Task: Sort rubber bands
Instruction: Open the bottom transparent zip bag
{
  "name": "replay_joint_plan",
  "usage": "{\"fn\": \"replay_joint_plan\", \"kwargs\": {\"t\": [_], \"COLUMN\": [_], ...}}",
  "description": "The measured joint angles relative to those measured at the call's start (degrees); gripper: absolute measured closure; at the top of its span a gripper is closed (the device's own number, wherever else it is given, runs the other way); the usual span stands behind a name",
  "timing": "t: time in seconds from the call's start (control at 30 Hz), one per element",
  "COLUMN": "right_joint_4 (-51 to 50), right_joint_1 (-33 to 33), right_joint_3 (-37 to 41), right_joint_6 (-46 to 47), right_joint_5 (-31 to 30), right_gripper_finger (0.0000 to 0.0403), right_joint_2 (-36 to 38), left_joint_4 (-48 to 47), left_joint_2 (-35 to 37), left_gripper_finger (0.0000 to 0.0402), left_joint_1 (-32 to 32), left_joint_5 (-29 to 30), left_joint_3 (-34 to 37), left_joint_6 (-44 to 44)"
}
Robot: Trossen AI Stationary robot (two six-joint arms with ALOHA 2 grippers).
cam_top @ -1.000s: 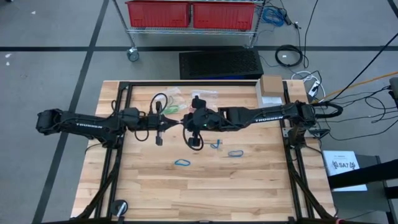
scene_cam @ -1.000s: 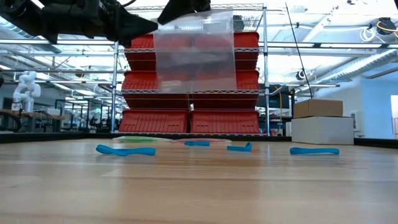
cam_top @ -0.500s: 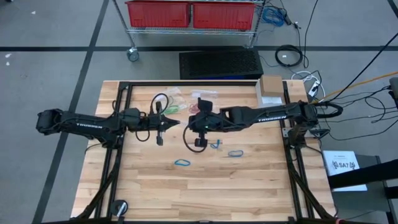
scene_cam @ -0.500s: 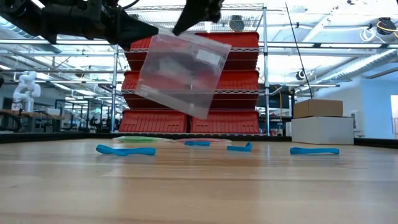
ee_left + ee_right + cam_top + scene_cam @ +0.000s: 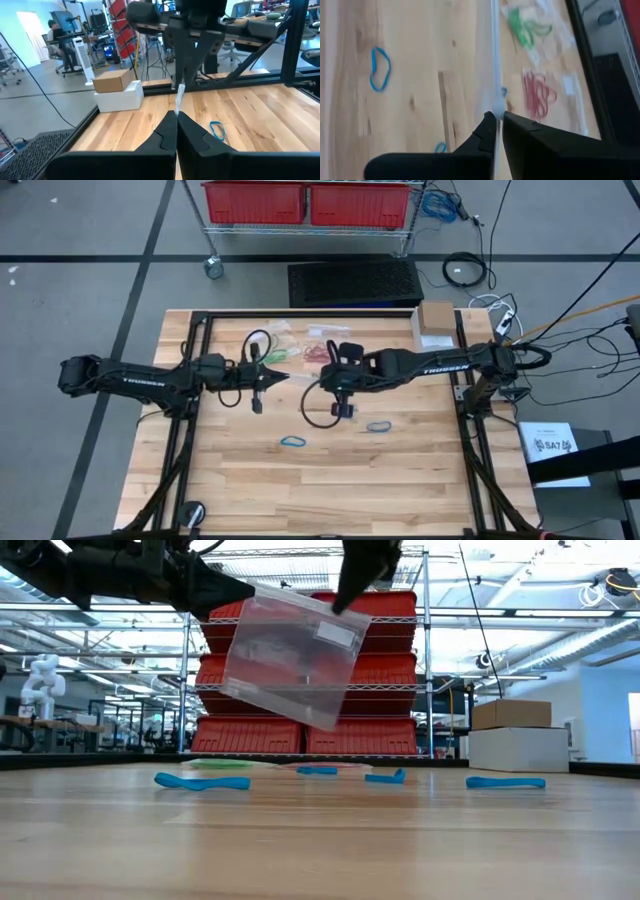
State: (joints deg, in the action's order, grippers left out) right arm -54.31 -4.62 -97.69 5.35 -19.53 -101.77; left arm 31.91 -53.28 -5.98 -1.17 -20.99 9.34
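Observation:
A small clear plastic bag [image 5: 290, 655] hangs tilted in the air above the table's middle, held between my two grippers. My left gripper [image 5: 243, 587] is shut at its upper left corner; my right gripper [image 5: 347, 602] is shut on its top edge near the upper right corner. In the high view my left gripper [image 5: 284, 377] points toward my right gripper [image 5: 330, 383], which points steeply down. Blue rubber bands [image 5: 292, 442] [image 5: 378, 426] lie flat on the wood. Red rubber bands [image 5: 320, 351] and green rubber bands [image 5: 281, 340] lie in clear bags at the far side. My left gripper pinches the bag's upper left corner [image 5: 250, 592] between its two fingers, coming level from the table's left. The bag hangs clear of the table. My right gripper pinches the bag's top edge [image 5: 496, 106] near the upper right corner [image 5: 352, 612], slanting down from the table's right.
A cardboard box on a white box [image 5: 435, 326] stands at the far right corner. A black frame [image 5: 200, 330] runs round the table. Further blue bands [image 5: 202, 781] [image 5: 505, 781] lie across the wood near the middle. Red bins [image 5: 300, 730] stand on a rack beyond the table.
My right gripper has gone toward the table's right edge along the bag's top edge and tipped further downward. The bag, which hung square, has swung to a slant, its left corner staying at my left gripper.

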Motion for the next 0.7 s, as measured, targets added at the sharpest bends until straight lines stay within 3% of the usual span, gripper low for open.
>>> {"fn": "replay_joint_plan", "kwargs": {"t": [0.53,0.7], "right_joint_4": [-11.4,-14.0], "right_joint_1": [0.0,-0.8], "right_joint_3": [0.1,-2.4], "right_joint_6": [4.6,6.1], "right_joint_5": [0.2,-0.2], "right_gripper_finger": [0.0397,0.0367], "right_joint_2": [0.1,0.2], "left_joint_4": [0.3,0.1], "left_joint_2": [0.1,0.1], "left_gripper_finger": [0.0400,0.0400], "left_joint_1": [0.0,0.0], "left_joint_5": [0.1,0.2], "left_joint_3": [0.0,0.0], "left_joint_6": [0.0,0.0]}}
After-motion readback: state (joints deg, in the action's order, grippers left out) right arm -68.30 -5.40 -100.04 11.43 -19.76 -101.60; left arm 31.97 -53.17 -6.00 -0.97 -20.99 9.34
